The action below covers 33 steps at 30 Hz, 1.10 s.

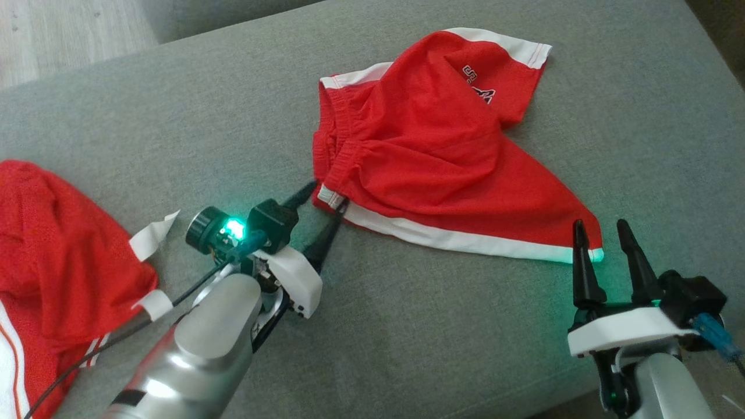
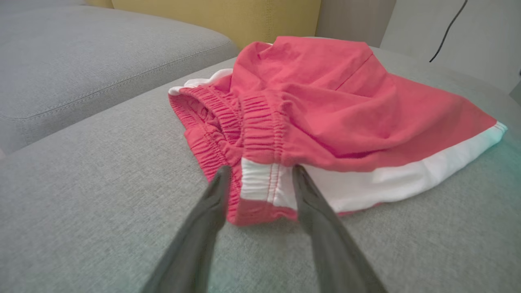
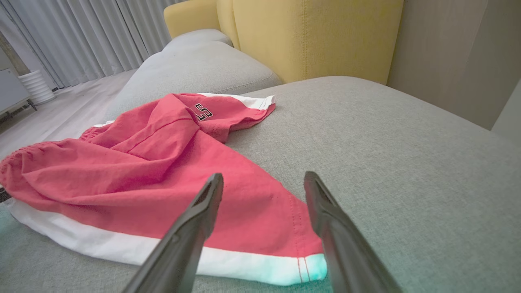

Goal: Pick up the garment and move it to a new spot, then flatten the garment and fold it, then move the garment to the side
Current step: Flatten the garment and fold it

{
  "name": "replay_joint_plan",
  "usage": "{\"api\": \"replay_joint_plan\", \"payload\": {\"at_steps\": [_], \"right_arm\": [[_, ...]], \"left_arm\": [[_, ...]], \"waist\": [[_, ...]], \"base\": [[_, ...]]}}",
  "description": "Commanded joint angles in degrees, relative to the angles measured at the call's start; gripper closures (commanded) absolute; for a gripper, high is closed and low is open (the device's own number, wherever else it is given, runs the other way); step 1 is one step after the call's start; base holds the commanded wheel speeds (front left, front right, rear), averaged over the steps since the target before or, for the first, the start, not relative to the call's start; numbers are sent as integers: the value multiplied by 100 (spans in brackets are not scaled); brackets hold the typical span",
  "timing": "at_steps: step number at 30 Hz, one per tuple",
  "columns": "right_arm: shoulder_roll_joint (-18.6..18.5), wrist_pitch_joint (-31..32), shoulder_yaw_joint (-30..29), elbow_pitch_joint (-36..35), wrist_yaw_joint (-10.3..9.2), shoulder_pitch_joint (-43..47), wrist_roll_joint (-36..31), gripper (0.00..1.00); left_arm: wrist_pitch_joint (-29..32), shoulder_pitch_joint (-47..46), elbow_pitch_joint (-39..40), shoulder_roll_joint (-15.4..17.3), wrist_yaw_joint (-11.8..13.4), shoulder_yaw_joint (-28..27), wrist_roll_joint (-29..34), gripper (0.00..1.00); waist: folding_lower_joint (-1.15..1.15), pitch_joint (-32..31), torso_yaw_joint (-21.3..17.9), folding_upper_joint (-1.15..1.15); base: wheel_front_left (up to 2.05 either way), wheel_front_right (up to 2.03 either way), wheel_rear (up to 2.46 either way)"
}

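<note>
The grey sofa cushion (image 1: 442, 326) lies under the red shorts (image 1: 430, 151), which rest rumpled and only partly flat at its middle, directly ahead of me. A second red garment (image 1: 52, 250) lies well apart from the shorts, off their waistband side, on my left. The shorts' long axis runs across me: the white side stripe (image 1: 454, 237) forms their near edge, from the waistband corner (image 1: 329, 196) on my left to the leg hem corner (image 1: 591, 253) on my right.

My left jaws stand open at the waistband corner, one finger on either side of its white band, the tips level with the elastic gathers; whether they press the cloth I cannot tell. My right jaws also stand open, at the hem corner, which sits low between their two fingers and is lit green. Neither pair grips anything.

Judgement: each arm is nearer its own end of the near edge, and that edge spans from one pair of jaws to the other. The coming move appears to turn on closing both pairs on these two corners, so the shorts can be lifted by the striped edge.
</note>
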<state>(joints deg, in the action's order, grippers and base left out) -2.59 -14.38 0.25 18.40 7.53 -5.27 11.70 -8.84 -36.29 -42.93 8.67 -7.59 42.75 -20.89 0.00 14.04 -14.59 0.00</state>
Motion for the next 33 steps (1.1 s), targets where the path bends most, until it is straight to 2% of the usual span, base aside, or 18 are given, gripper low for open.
{"api": "replay_joint_plan", "payload": {"at_steps": [1, 12, 17, 26, 33], "right_arm": [[-29, -62, 125, -102, -4, -110, 13, 0], [-29, -15, -97, 657, -4, -119, -176, 0], [-29, 174, -63, 1096, -4, -286, -148, 0], [-29, 150, -25, 1563, -4, -536, -64, 0], [-29, 225, -71, 1967, -4, -855, -239, 0]], "left_arm": [[-112, -321, 74, 108, 10, -77, -71, 100], [-300, -363, -68, 105, 10, 138, -354, 100], [-168, -503, -92, 142, 10, 297, -520, 100], [-59, -683, -190, 138, 10, 459, -783, 100], [-49, -738, -288, 125, 10, 575, -910, 100]], "waist": [[0, -14, -4, 0], [0, -152, 84, 0], [0, -206, 89, 0], [0, -286, 41, 0], [0, -249, 31, 0]], "base": [[0, 0, 0], [0, 0, 0], [0, 0, 0], [0, 0, 0], [0, 0, 0]]}}
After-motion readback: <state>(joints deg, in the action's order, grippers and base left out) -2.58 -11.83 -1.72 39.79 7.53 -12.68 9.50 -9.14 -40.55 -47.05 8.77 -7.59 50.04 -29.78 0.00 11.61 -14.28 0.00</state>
